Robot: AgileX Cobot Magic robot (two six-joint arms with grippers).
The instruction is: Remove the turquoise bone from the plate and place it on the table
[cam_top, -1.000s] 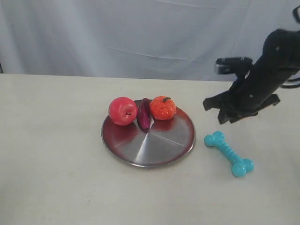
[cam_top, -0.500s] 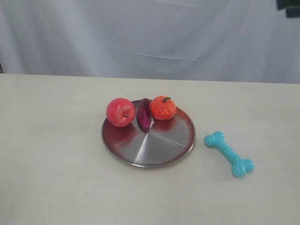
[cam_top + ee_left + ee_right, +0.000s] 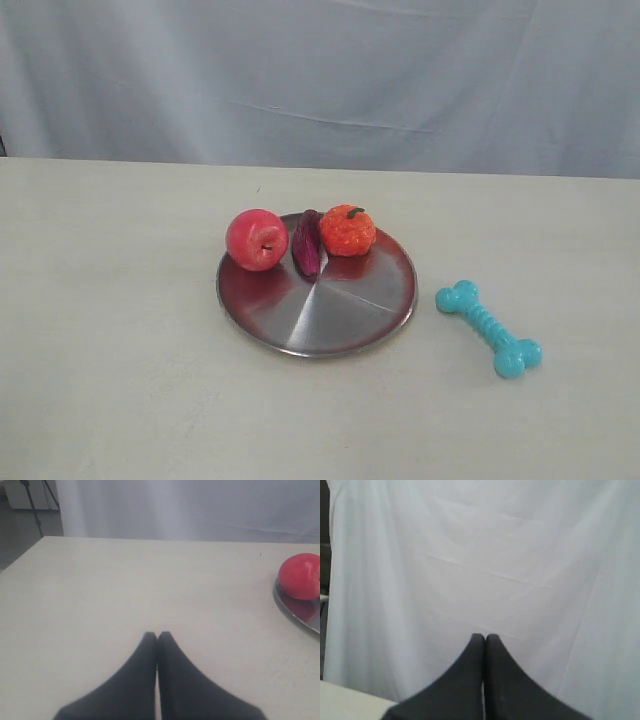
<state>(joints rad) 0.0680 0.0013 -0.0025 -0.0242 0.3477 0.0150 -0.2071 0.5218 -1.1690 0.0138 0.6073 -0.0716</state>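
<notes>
The turquoise bone (image 3: 489, 327) lies flat on the beige table (image 3: 120, 360), just right of the plate and apart from it. The round silver plate (image 3: 340, 310) sits mid-table, reflecting red. Neither arm shows in the exterior view. My left gripper (image 3: 157, 635) is shut and empty, low over bare tabletop to the left of the plate's rim (image 3: 295, 616). In the right wrist view my right gripper (image 3: 484, 637) is shut on nothing, raised and facing the white curtain.
On the plate's far side rest a red apple (image 3: 257, 238), a dark purple vegetable (image 3: 307, 243) and an orange fruit (image 3: 347, 230). The apple (image 3: 300, 576) also shows in the left wrist view. A white curtain (image 3: 320, 80) hangs behind the table.
The right arm, which hung over the table above the bone a second ago, has risen up and out of the exterior view. The apple sits slightly further left.
</notes>
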